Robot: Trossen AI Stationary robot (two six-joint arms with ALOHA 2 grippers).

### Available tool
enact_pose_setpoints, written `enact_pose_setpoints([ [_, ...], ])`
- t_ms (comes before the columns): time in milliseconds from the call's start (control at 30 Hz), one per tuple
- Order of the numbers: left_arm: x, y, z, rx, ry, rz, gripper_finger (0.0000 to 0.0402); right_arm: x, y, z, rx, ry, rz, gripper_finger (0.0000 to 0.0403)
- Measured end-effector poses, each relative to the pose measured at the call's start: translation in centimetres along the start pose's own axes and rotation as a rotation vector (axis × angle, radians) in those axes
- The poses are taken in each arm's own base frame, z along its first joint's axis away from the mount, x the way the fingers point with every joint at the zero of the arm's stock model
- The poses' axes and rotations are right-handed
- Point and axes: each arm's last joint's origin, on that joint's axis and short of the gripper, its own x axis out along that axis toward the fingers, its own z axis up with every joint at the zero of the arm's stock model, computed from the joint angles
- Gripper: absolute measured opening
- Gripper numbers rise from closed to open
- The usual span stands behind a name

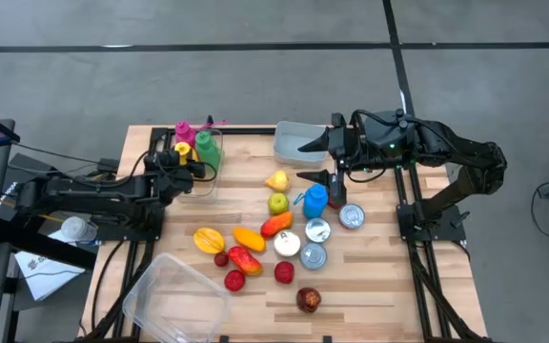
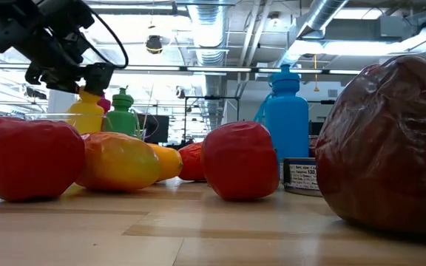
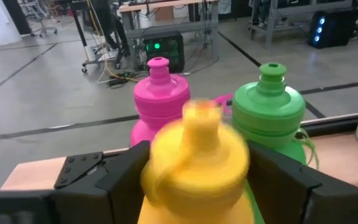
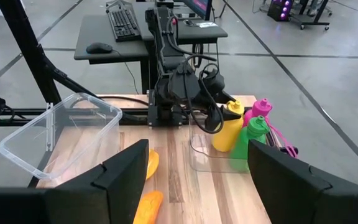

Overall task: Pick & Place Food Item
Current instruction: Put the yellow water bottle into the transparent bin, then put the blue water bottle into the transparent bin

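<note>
A yellow bottle (image 3: 194,168) sits between my left gripper's fingers at the table's far left; it also shows in the high view (image 1: 181,152) and the low view (image 2: 86,112). Behind it stand a pink bottle (image 3: 159,99) and a green bottle (image 3: 271,109). My left gripper (image 1: 187,164) is opening around the yellow bottle. My right gripper (image 1: 315,162) is open and hovers past the blue bottle (image 1: 315,198), touching nothing; its fingers frame the right wrist view (image 4: 197,180). Toy fruit lies mid-table: pear (image 1: 275,181), green apple (image 1: 277,202), mango (image 1: 209,239). My left gripper has the yellow bottle's rounded shoulder (image 3: 160,168), just below its cap, between the two fingers (image 3: 126,177). The fingers come in about level from the table's left side. The bottle stands roughly upright and looks blurred in the wrist view; its base is hidden.
A clear tub (image 1: 175,295) lies at the near left corner and another (image 1: 294,143) at the far edge. A small clear container (image 1: 198,179) sits by the bottles. Cans (image 1: 352,216) (image 1: 317,231), red fruit (image 1: 243,259) and a dark red apple (image 1: 309,300) crowd the middle.
</note>
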Motion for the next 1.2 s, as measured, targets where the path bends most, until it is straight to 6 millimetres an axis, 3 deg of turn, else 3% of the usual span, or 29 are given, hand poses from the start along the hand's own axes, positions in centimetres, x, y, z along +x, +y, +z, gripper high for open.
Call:
enact_pose_setpoints([
  [300, 0.0, 0.0, 0.0, -0.007, 0.013, -0.024, 0.0311, 0.0, 0.0, -0.1, -0.003, 0.015, 0.000, 0.0265],
  [500, -0.3, -0.2, 1.0, 0.043, 0.015, -0.135, 0.0343, 0.0, 0.0, -0.2, -0.003, 0.017, 0.000, 0.0265],
  [933, -1.2, 1.4, 3.5, 0.034, -0.106, -0.135, 0.0337, 0.0, 0.0, -0.2, 0.005, 0.018, 0.001, 0.0265],
  [1200, -2.8, 2.0, 7.2, -0.088, -0.298, -0.243, 0.0336, -0.1, -0.1, -1.4, 0.075, 0.139, -0.010, 0.0265],
])
